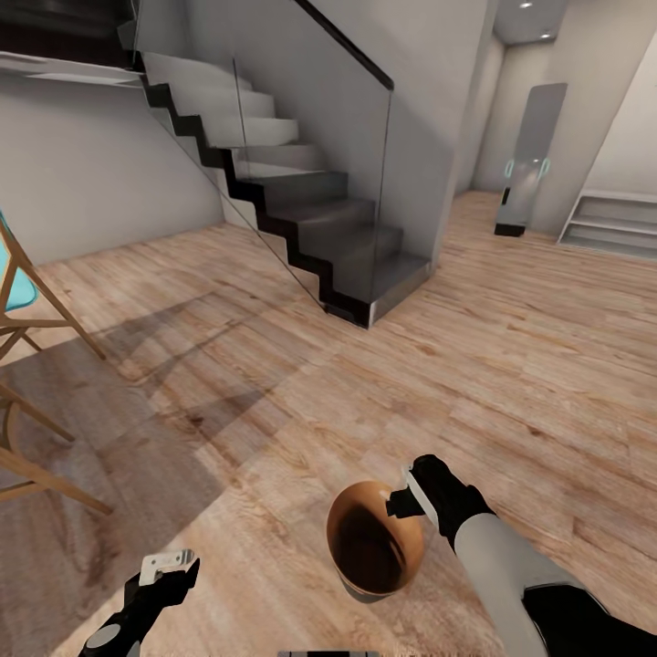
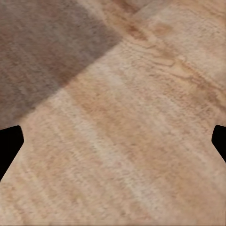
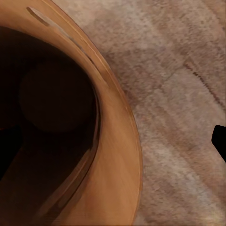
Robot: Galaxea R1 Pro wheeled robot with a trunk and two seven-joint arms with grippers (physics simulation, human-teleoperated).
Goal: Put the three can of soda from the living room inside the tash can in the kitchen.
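The tash can (image 1: 374,543), a small round bucket with a glossy copper-brown inside, sits low in the head view over the wood floor. My right gripper (image 1: 408,497) is at its rim, open. In the right wrist view one finger is inside the tash can (image 3: 117,155) and the other outside, far apart, with the wall between them. The bucket's inside looks dark and bare. My left gripper (image 1: 173,568) hangs open over bare floor, its fingertips (image 2: 9,146) wide apart. The three can of soda are out of view.
A grey staircase (image 1: 319,228) with a glass side panel rises ahead. Wooden legs of a teal chair (image 1: 18,301) stand on the shadowed wood floor at the left. A hallway with a tall mirror (image 1: 529,155) and low white shelves (image 1: 611,224) opens at the right.
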